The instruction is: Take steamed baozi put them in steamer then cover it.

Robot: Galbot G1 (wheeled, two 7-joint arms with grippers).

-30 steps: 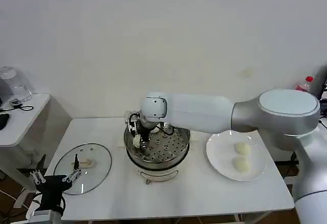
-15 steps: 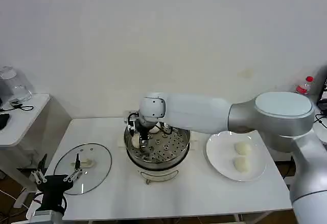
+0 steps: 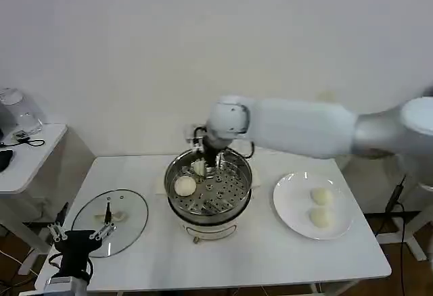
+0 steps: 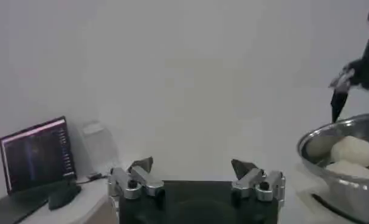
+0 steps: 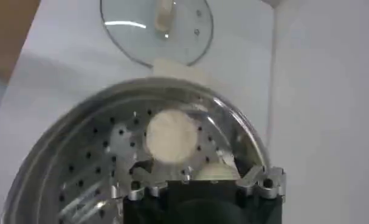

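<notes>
One right end effector above steamer.

Four steamed baozi show in the head view: one on the perforated floor of the single steamer, a second beside it near the rim, and two on the one white plate, the farther and the nearer. One glass cover lies on the one white surface.
</notes>
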